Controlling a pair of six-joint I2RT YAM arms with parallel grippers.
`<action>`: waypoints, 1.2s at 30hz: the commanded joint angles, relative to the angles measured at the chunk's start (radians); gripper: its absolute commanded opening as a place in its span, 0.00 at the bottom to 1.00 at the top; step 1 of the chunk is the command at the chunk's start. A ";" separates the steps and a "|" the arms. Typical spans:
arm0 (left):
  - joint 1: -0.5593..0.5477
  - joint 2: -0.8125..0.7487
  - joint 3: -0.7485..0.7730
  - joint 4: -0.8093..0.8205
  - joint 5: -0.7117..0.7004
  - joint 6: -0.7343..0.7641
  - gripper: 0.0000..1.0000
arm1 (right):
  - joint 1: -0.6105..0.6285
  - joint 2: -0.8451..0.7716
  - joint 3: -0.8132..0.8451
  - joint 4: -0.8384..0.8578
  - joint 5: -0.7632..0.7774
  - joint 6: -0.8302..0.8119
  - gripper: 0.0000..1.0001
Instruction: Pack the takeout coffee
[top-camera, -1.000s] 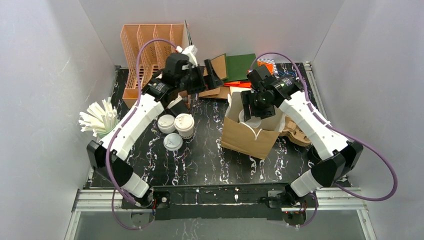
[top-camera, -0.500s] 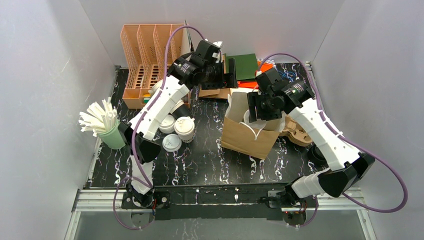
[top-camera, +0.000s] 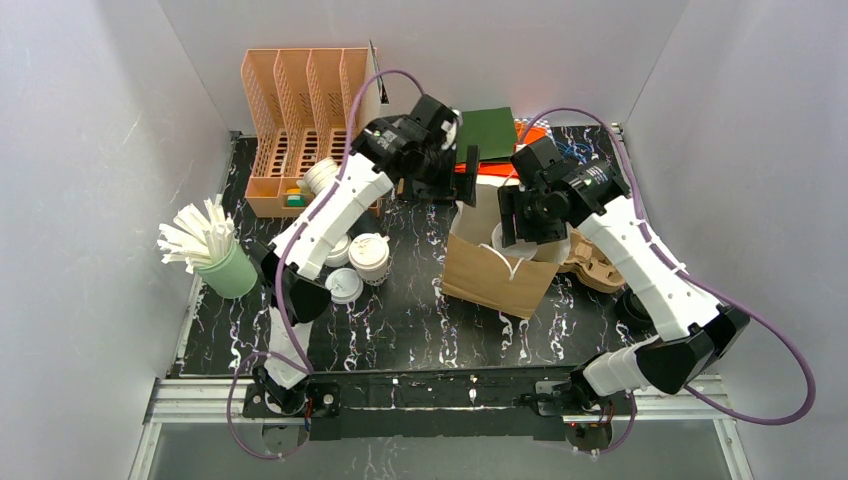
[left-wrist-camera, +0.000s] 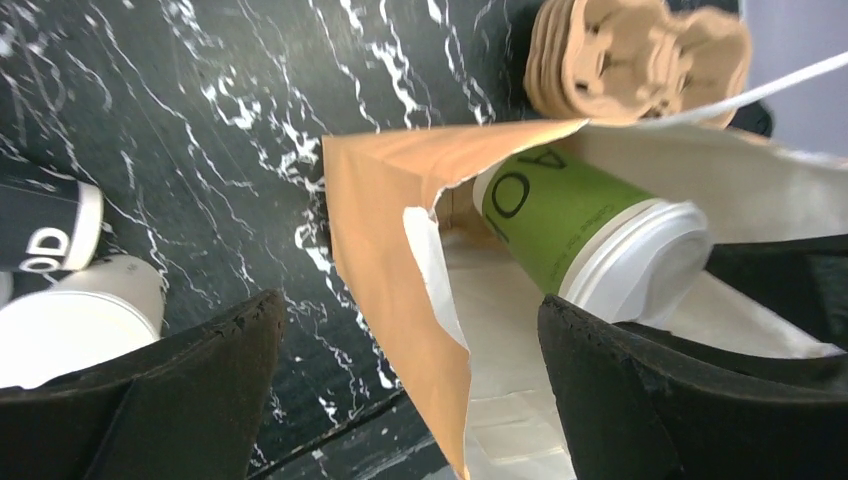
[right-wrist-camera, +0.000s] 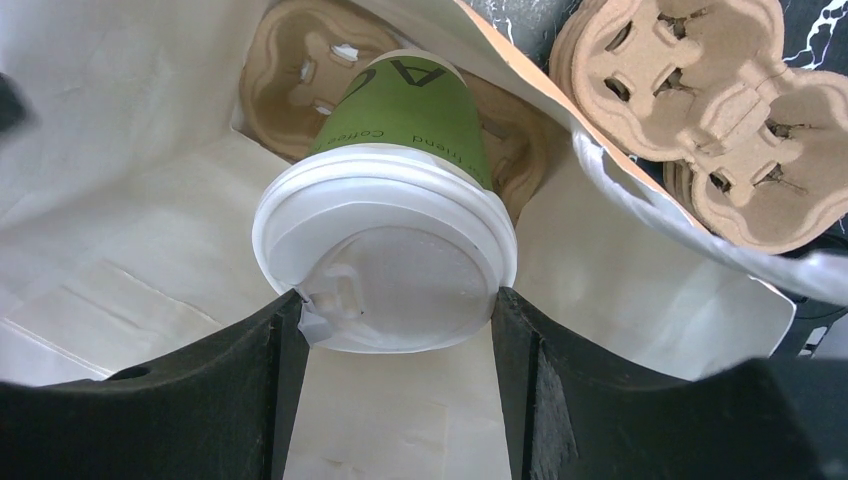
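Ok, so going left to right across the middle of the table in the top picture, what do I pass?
green cup of straws → lidded coffee cups → brown paper bag → stack of cardboard cup carriers

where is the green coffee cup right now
Right wrist view: the green coffee cup is inside the paper bag, gripped by the right hand, over a cardboard cup carrier at the bag's bottom.

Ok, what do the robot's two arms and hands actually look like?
Both arms match: the left arm and right arm have white shells with black joints, and a purple cable loops along each. The left hand and right hand have two broad, matte black fingers.
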 joint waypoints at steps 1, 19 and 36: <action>-0.048 -0.017 -0.063 -0.003 0.036 0.008 0.94 | -0.006 0.016 0.058 -0.020 0.012 0.031 0.26; -0.118 -0.215 -0.351 -0.021 -0.082 0.077 0.00 | 0.093 -0.003 0.039 0.062 -0.122 -0.028 0.25; -0.226 -0.466 -0.553 -0.013 0.066 0.218 0.00 | 0.661 -0.115 -0.129 0.054 0.038 0.134 0.21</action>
